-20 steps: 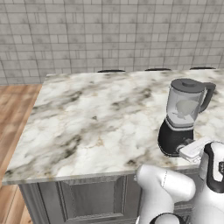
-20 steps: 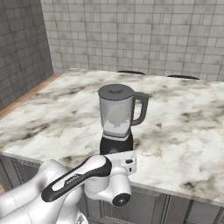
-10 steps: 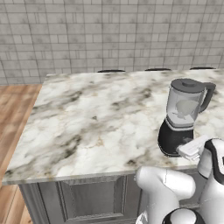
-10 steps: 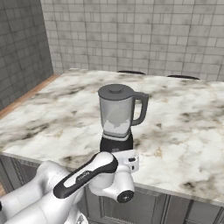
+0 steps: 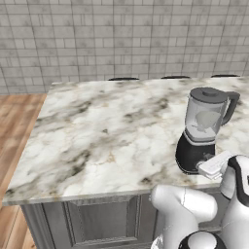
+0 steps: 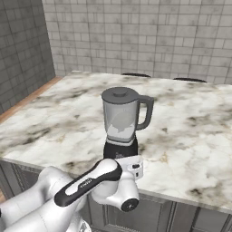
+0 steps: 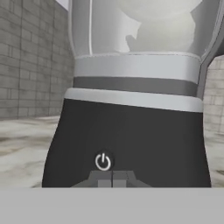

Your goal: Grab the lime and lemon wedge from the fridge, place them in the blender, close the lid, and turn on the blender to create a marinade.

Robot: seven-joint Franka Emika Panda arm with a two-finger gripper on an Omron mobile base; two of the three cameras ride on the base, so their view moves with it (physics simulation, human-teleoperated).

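The blender [image 5: 196, 150] stands on the marble counter near its front edge, a black base under a clear jar with a dark side handle. The dark lid [image 5: 209, 94] sits on top of the jar [image 6: 120, 118]. Pale blurred shapes show inside the jar; I cannot make out the lime or the lemon wedge. The fridge is out of view. My gripper [image 7: 112, 177] is shut, its tips together right at the black base [image 7: 131, 135], just below the white power button [image 7: 103, 162]. From the base views the white hand [image 6: 132, 165] is up against the front of the base.
The marble counter [image 5: 107, 131] stretches wide to the left of the blender and behind it. Dark chair backs [image 5: 123, 78] peek over its far edge before a grey tiled wall. Wooden floor [image 5: 14, 121] lies to the left. My own white arm [image 6: 86, 186] crowds the counter's front edge.
The hand has stayed at the blender's base with the fingers shut; only the forearm has shifted slightly.
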